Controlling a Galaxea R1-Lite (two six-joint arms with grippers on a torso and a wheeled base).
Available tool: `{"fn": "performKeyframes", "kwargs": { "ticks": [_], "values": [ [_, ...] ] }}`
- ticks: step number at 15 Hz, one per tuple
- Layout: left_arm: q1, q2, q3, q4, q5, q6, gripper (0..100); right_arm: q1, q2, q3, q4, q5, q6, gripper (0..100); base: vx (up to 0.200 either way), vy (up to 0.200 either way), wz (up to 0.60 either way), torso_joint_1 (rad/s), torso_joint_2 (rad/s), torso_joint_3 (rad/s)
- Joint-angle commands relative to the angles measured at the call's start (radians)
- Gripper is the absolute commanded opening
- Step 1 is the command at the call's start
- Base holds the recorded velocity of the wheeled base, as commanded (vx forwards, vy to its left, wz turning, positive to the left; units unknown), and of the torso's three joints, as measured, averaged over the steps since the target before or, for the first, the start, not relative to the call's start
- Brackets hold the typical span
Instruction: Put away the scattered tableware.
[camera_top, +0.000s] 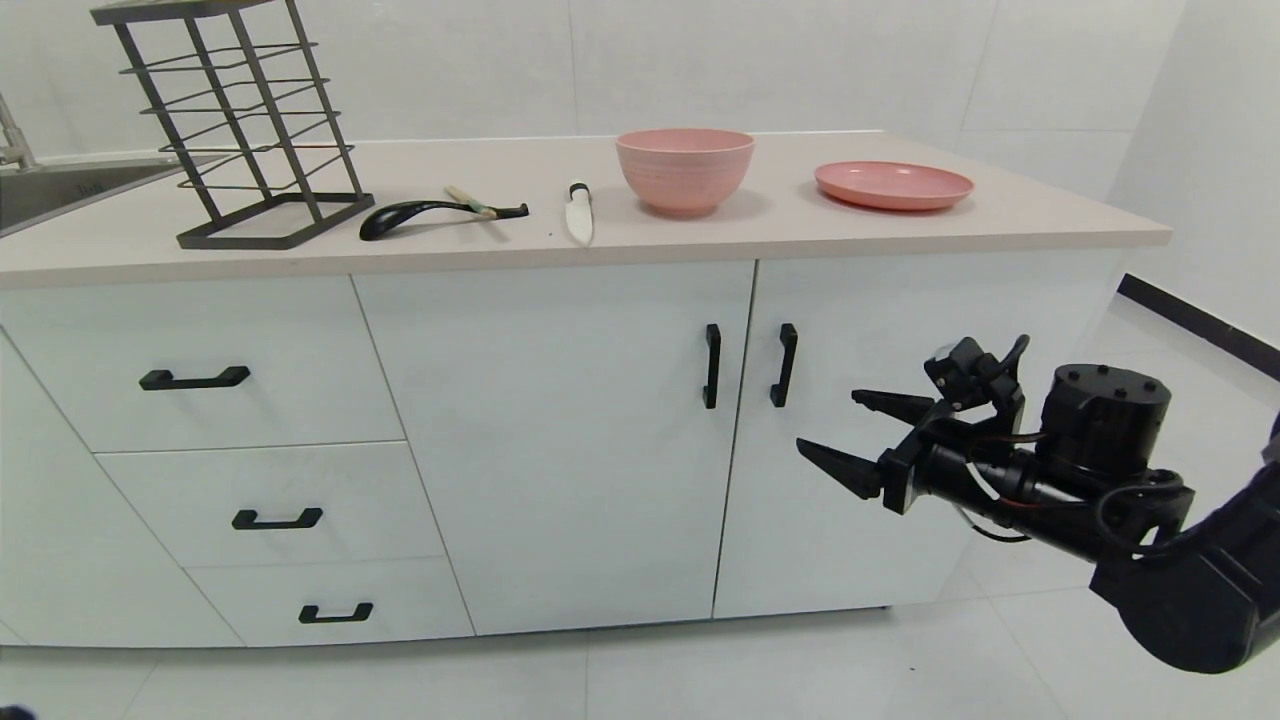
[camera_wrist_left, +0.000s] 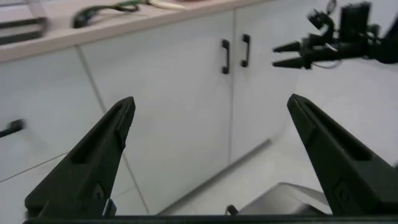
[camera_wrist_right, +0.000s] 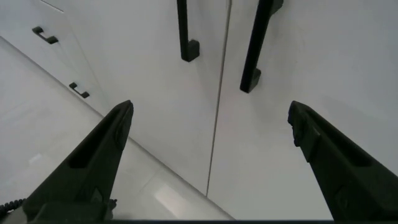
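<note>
On the countertop lie a black spoon, a pair of chopsticks crossing its handle, and a white knife. To their right stand a pink bowl and a flat pink plate. My right gripper hangs open and holding nothing, well below the counter, in front of the right cabinet door; its own view faces the door handles. My left gripper is open with nothing in it, low before the cabinets, and its view shows the right gripper farther off.
A black wire rack stands at the counter's left, beside a steel sink. Below are three drawers with black handles and two doors with vertical handles. The tiled floor in front is open.
</note>
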Motion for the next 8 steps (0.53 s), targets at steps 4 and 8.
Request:
{"fn": "performKeyframes", "kwargs": {
  "ticks": [4, 8],
  "values": [
    [-0.174, 0.657, -0.02, -0.373, -0.056, 0.146, 100, 0.001, 0.061, -0.089, -0.04, 0.079, -0.005, 100, 0.0, 0.0, 0.0, 0.0, 0.0, 0.0],
    [-0.21, 0.772, -0.017, -0.5, -0.055, 0.143, 100, 0.009, 0.086, -0.097, -0.064, 0.081, -0.005, 100, 0.0, 0.0, 0.0, 0.0, 0.0, 0.0]
  ]
}}
